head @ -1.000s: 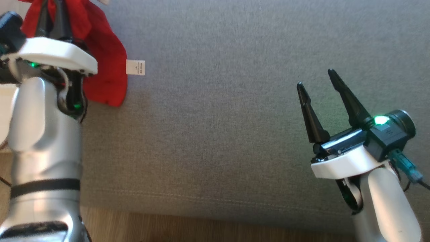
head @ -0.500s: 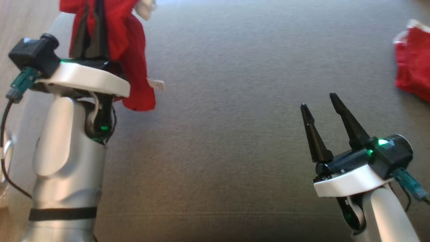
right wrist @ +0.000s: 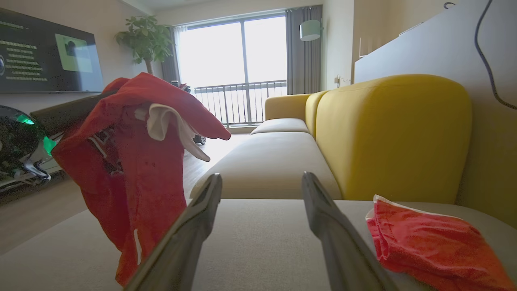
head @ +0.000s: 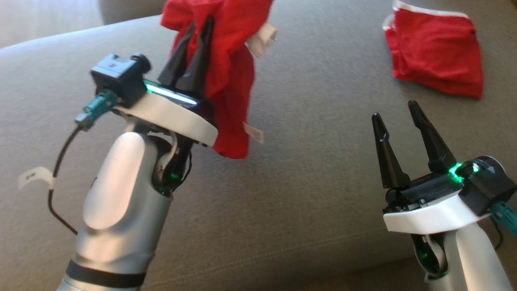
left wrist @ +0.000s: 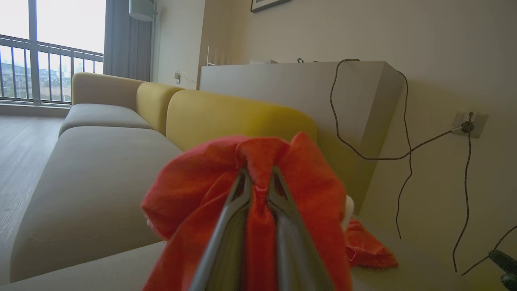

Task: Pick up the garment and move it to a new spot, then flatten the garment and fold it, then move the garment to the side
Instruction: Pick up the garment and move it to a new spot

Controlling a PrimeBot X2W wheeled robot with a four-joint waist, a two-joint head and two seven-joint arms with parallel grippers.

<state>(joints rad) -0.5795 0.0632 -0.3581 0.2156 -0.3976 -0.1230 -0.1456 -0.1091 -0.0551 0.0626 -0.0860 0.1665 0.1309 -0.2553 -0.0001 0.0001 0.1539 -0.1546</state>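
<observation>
Left gripper (head: 200, 23), fingers clamped on a bunched fold, holds the red garment (head: 232, 81) hanging clear of the grey sofa seat (head: 303, 182) left of centre, presumably for carrying; right gripper (head: 394, 111) hovers near right, fingers apart, empty; another red cloth (head: 436, 64) lies far right.

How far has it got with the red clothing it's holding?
Pickup looks done: the left gripper is shut on the red garment, which hangs bunched above the grey sofa seat. In hand: carrying it to a new spot. The right gripper is open and empty. Remaining: laying it flat, folding it, moving it aside. A second red garment lies on the seat's far right.
</observation>
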